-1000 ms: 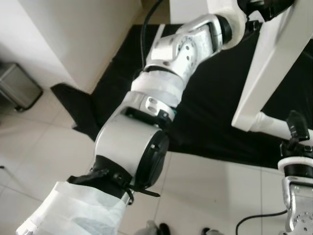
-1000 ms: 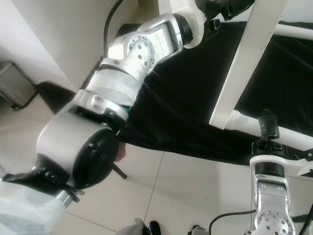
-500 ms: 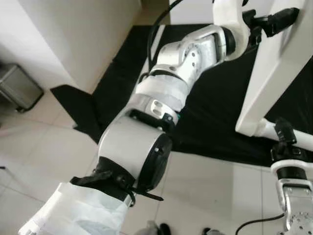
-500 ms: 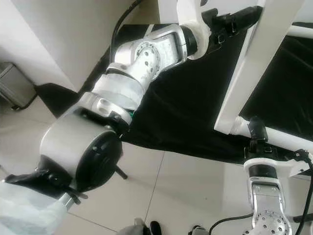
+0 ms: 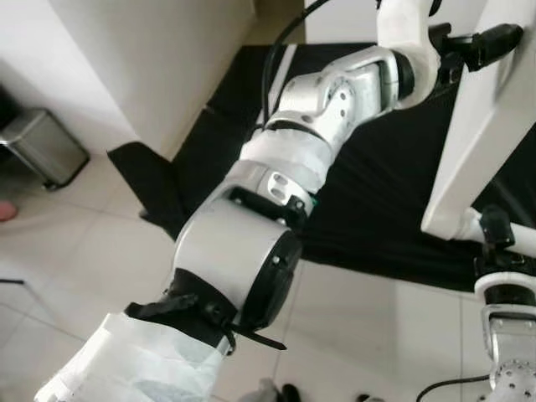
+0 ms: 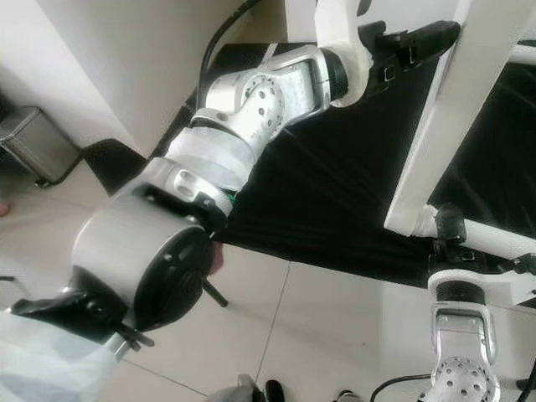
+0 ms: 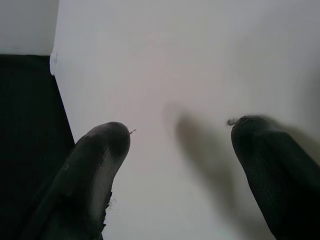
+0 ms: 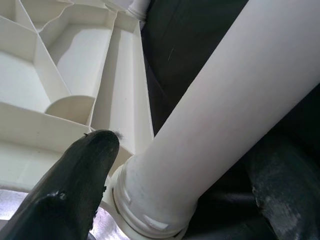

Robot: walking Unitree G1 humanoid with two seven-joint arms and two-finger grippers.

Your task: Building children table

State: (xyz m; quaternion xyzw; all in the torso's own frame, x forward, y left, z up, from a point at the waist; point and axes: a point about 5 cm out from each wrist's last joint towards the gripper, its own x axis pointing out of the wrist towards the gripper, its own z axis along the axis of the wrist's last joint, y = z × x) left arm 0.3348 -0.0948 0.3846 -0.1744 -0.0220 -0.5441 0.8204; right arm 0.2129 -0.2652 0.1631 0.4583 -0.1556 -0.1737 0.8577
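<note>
The white children's table top (image 5: pixel 486 142) stands tilted on edge over a black cloth. My left arm reaches up to it. The left gripper (image 5: pixel 477 46) is open, its two black fingers (image 7: pixel 100 150) spread against the flat white face (image 7: pixel 190 65). A white round leg (image 8: pixel 235 100) is set in a socket on the ribbed underside (image 8: pixel 75 65). My right gripper (image 8: pixel 185 155) straddles that leg close to the socket, one fingertip (image 8: pixel 97 150) near the collar and a dark gap beside the other. From the head the right gripper (image 5: pixel 496 228) shows at the lower right, on the leg (image 6: pixel 494 240).
A black cloth (image 5: pixel 377 184) covers the work table under the children's table. A metal bin (image 5: pixel 46 151) stands at the left by a white wall (image 5: pixel 151 59). Pale tiles (image 5: pixel 377 327) lie in front. A black cable (image 5: pixel 272 50) runs along my left arm.
The head view has shifted a little. My left gripper now shows lower in the picture, against the table top. My right gripper sits nearer the leg's socket end.
</note>
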